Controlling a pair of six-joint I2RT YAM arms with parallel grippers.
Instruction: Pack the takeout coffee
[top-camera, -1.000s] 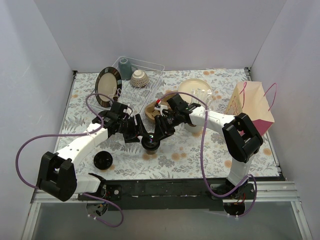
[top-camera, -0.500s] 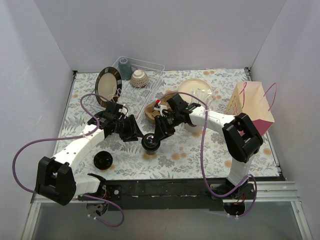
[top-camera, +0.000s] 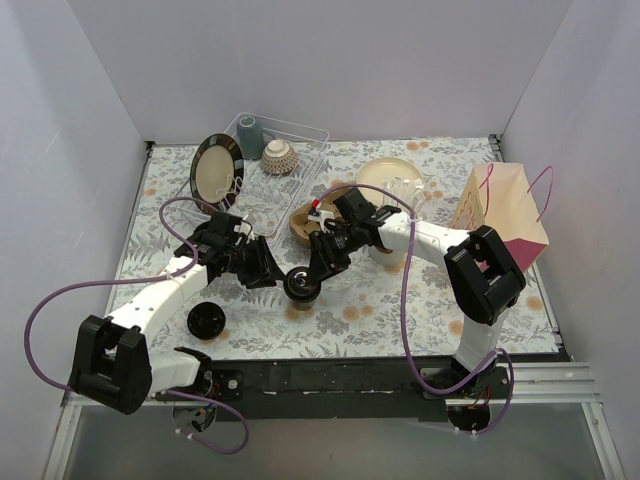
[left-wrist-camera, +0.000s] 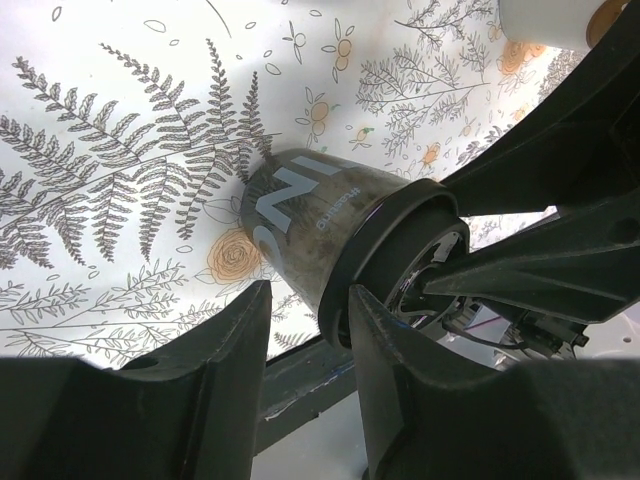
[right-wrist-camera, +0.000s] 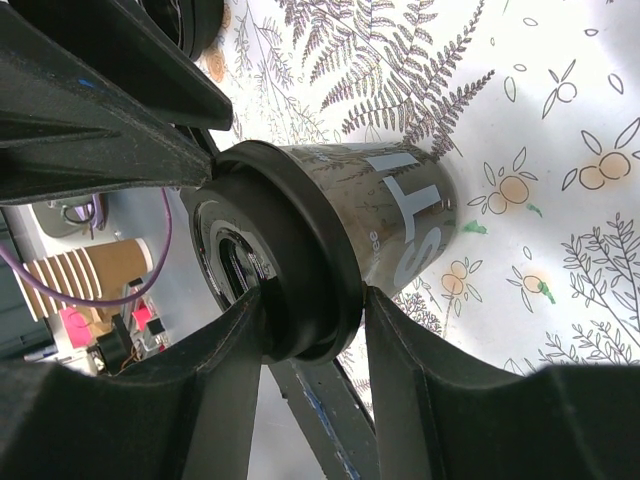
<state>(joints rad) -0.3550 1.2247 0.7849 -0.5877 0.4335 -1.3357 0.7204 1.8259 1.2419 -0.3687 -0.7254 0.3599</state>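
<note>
From above, the coffee cup (top-camera: 300, 284) is showing little but its black lid, its paper body hiding underneath. On the left wrist camera, fingers (left-wrist-camera: 540, 275) of the right gripper (left-wrist-camera: 440, 238) are covering part of that lid, and the printed lettering is wrapping out of sight.

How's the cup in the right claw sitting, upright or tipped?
Upright: the cup shows its round lid to the overhead camera; right claw grips the rim.

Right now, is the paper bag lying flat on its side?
No, the paper bag stands upright near the right edge, with its handles up.
</note>
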